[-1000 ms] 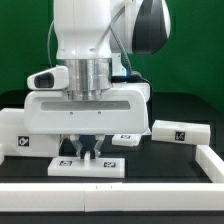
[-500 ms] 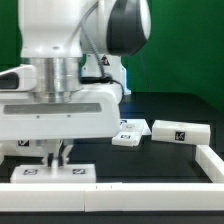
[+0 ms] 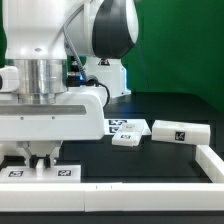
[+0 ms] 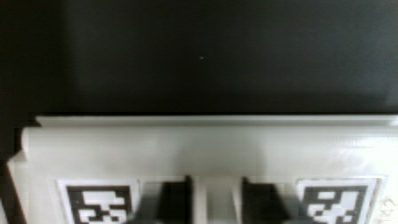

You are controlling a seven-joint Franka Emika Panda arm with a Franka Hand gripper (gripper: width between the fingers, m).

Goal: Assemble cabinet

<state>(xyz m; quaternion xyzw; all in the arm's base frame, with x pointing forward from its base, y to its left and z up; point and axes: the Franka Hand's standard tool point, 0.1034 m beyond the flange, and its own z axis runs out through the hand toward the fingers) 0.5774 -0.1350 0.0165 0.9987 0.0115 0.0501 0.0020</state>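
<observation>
My gripper [image 3: 42, 160] is shut on a flat white cabinet panel [image 3: 62, 173] with two tags and holds it low over the table at the exterior view's front left. In the wrist view the dark fingers [image 4: 176, 200] clamp the panel [image 4: 214, 150] between its two tags, with the gripper [image 4: 217, 200] centred on it. A small white tagged block [image 3: 127, 140] and a longer white tagged block [image 3: 180, 132] lie on the black table to the exterior view's right. The fingers hide only the middle of the panel's far edge.
A white raised rail [image 3: 205, 160] runs along the front and right of the table. The marker board [image 3: 121, 125] lies flat behind the small block. The arm's base [image 3: 105, 75] stands at the back.
The gripper and the panel in it have moved steadily toward the exterior view's left. The two blocks have not moved.
</observation>
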